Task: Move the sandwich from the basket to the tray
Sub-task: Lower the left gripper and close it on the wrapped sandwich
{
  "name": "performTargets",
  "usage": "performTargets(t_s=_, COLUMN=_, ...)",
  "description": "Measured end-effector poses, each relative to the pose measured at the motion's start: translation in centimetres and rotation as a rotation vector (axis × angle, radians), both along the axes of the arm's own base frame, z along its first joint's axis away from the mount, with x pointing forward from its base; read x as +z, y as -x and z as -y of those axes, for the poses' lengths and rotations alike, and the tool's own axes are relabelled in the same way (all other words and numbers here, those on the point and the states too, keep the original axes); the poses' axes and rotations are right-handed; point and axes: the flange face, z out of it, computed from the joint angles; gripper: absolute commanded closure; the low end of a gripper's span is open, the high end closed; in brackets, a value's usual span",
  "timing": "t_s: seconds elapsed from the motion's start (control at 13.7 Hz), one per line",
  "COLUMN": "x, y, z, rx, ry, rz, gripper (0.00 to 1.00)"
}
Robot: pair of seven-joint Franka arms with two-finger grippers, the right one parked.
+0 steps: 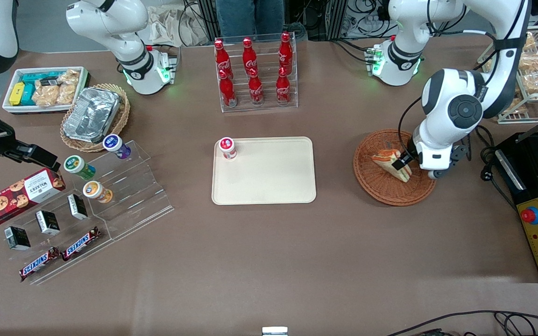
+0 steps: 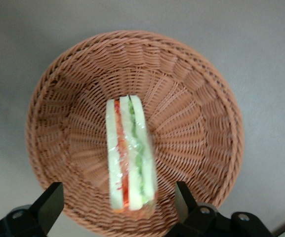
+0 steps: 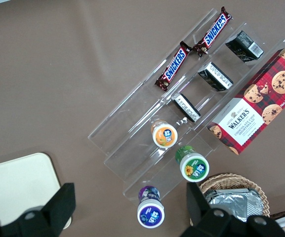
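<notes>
The sandwich (image 2: pixel 130 153) stands on edge in the basket (image 2: pixel 196 113), with the end effector (image 2: pixel 117 207) spread wide astride it. It looks soft, light and film-wrapped, so grip gently across the bread faces. The tray (image 1: pixel 269 182) waits mid-bench.

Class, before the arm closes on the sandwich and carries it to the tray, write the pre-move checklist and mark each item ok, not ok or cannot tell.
1. Sandwich in the basket, standing on edge: ok.
2. Gripper open, one finger each side of the sandwich: ok.
3. Fingers touching the bread: cannot tell.
4. Tray has bare room for the sandwich: ok.
5. Small red-lidded cup occupies one tray corner; avoid it: ok.
</notes>
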Motion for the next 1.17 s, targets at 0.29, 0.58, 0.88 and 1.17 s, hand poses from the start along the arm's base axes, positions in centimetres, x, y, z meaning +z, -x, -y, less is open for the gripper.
performTargets(t_s=0.29, x=-2.4, y=-0.3, z=0.6, rx=0.058, ry=0.004, rz=-0.005, gripper=0.01)
performTargets(t_s=0.58, x=-4.3, y=-0.2, z=0.9, rx=0.097, ry=0.009, rz=-0.002, gripper=0.01)
performTargets(t_s=0.88, x=-6.5, y=1.4, z=0.7, rx=0.104, ry=0.008, rz=-0.015, gripper=0.19)
performTargets(t_s=1.17, x=-6.8, y=2.0, z=0.5, rx=0.137, ry=-0.003, rz=-0.02, gripper=0.9)
